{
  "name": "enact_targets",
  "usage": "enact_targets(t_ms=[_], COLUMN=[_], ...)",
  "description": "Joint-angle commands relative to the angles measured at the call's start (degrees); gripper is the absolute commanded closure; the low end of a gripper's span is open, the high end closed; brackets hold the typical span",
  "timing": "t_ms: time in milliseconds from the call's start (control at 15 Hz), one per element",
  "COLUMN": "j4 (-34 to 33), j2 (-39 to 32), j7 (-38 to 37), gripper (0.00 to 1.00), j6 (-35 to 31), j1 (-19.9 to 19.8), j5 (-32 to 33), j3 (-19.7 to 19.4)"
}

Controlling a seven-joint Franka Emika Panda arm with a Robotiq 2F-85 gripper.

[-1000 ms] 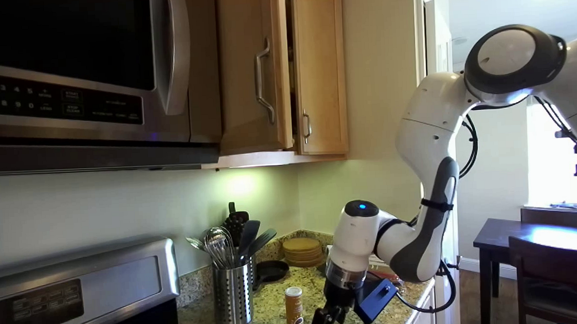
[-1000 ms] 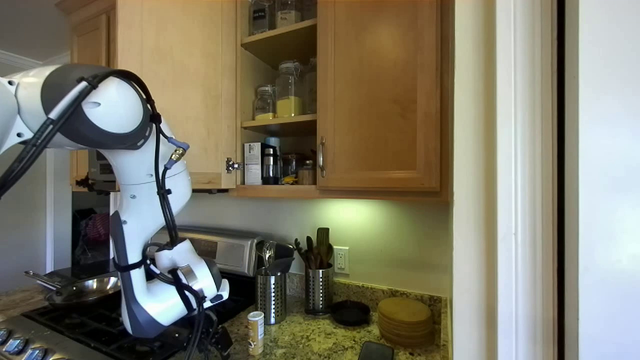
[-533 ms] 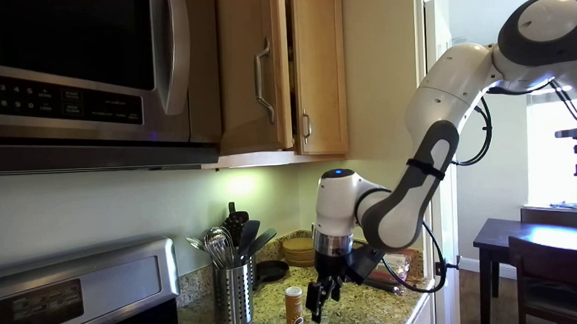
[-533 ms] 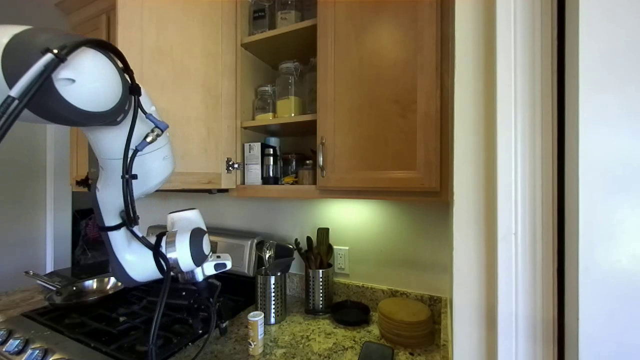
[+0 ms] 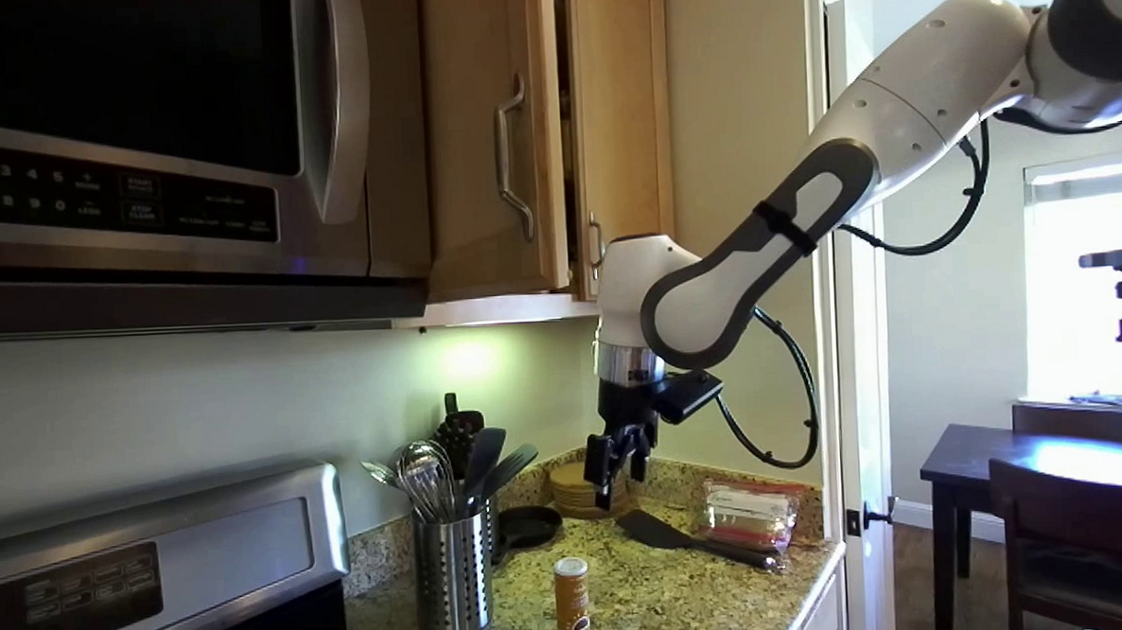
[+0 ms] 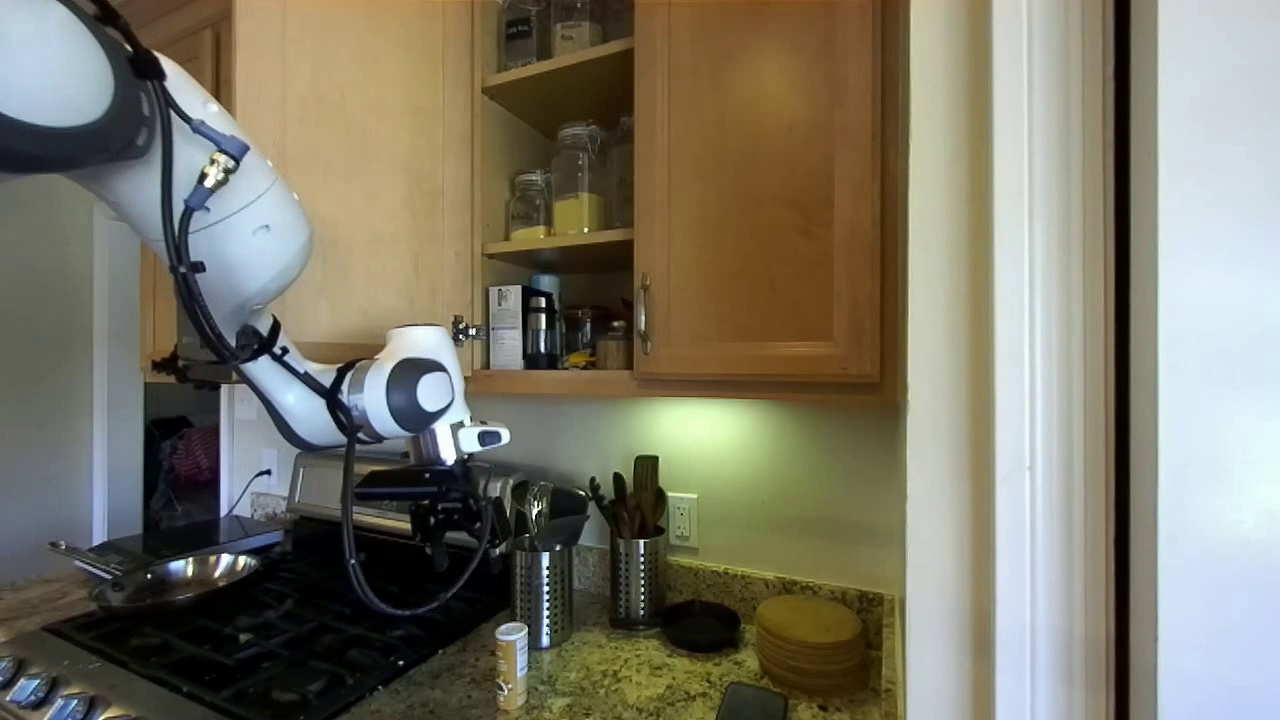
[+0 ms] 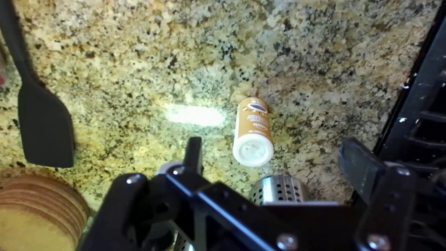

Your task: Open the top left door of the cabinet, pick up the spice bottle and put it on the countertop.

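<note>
While the black end effector [image 7: 273, 155], fingers spread wide, partly hides a perforated steel cylinder [image 7: 282, 187], the orange, white-lidded spice bottle [image 7: 253, 127] stands upright on the speckled granite counter [image 5: 682, 601], its fine print apparently blurred; a dark wooden table [image 5: 972, 448] is cut off

In both exterior views I get a bright glow on the wall [image 5: 468, 362], just under the cabinet [image 6: 757, 200] and higher than the claw [image 5: 623, 487]. In an exterior view, far from the claw, the window [image 5: 1055, 293] is so bright it is just white, and the table [image 5: 1073, 449] shines. In my wrist view, a white shiny patch covers some counter [image 7: 122, 69] just past one claw tip. The claw looks dark and a bit fuzzy there, and the bottle's [image 7: 256, 120] tiny words are too blurry to read.
</note>
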State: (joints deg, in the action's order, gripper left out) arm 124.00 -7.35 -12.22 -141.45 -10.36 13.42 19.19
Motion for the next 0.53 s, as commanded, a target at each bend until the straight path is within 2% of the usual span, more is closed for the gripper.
enact_targets(t_ms=[0,67,200,467], j4=[-0.3,-0.7,-0.8,-0.8], j2=[3.5,1.7,2.2,2.2], j7=[4.3,2.7,3.5,3.5], gripper=[0.0,0.0,0.0,0.0], j6=[3.6,1.3,1.7,1.7], j1=[6.1,7.6,8.3,8.5], j5=[-2.8,-1.9,-2.1,-2.1], j3=[-7.7,-8.8,-10.0,-10.1])
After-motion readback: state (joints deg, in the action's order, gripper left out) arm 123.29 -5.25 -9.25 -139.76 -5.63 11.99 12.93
